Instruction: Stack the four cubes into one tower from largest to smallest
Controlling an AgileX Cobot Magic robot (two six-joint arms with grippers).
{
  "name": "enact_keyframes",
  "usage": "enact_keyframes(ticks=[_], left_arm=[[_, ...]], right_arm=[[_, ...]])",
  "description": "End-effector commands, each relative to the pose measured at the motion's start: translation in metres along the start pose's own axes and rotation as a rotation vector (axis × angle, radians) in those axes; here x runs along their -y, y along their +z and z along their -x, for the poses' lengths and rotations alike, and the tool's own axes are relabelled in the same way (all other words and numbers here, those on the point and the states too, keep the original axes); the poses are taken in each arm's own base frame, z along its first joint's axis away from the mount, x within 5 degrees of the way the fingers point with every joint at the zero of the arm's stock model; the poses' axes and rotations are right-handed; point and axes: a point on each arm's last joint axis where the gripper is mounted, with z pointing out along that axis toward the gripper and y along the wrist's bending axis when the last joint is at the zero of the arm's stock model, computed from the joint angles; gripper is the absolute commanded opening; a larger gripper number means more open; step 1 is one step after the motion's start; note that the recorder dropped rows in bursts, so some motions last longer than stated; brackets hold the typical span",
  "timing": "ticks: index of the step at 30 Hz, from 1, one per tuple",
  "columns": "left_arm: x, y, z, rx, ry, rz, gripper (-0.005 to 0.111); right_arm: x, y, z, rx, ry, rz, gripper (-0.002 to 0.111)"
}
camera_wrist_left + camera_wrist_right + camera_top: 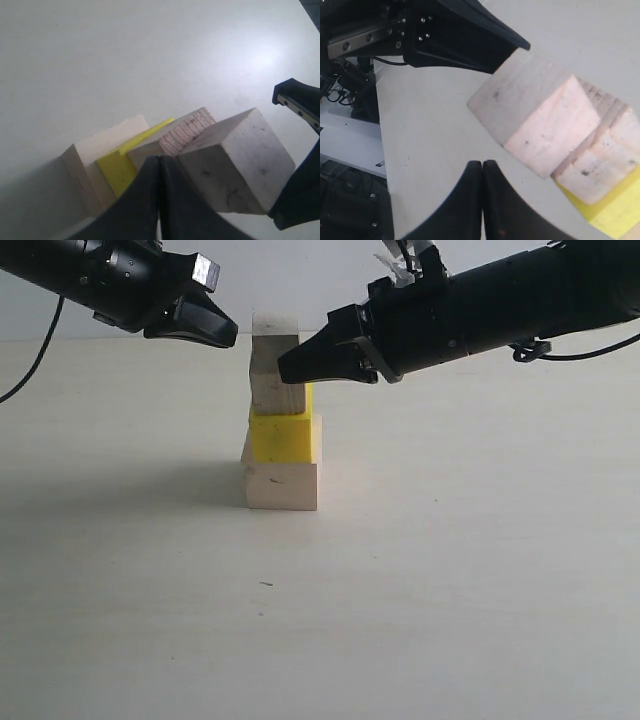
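Bare surface in front, four-cube tower behind, two shut end effectors at its top

Pale, bare surface fills the foreground of the exterior view. Further back stands the tower. The large wooden cube rests on the surface, with the yellow cube on it and the medium wooden cube above that. The small wooden cube is on top, faint against the pale wall. The cubes do not line up squarely.

The left end effector hangs just beside the small wooden cube. The right end effector points at the tower from the other side, its tip in front of the small wooden cube. This view does not show whether either touches wood, nor how the fingers stand.

The wrist views show the fingers. In the left wrist view, the left end effector's two black fingers are pressed together, holding nothing, close by the small wooden cube. In the right wrist view, the right end effector's fingers are likewise pressed together and empty. The small wooden cube and the left end effector lie beyond them.
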Motion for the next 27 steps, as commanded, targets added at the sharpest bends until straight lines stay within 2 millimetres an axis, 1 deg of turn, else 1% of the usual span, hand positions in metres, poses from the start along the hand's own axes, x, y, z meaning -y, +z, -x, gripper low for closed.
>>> enact_keyframes(ticks=[1,4,27], left_arm=[[0.0034,-0.0021,0.0010,0.013,0.004,-0.005,0.000],[0.0034,-0.0021,0.0010,0.013,0.004,-0.005,0.000],[0.0034,-0.0021,0.0010,0.013,0.006,-0.005,0.000]], right_arm=[[0.0031,0.0028,-0.0006,0.008,0.002,0.000,0.000],[0.0061,0.0047,-0.0011,0.013,0.011,0.000,0.000],[0.0072,0.0046,0.0023,0.050,0.008,-0.013,0.000]])
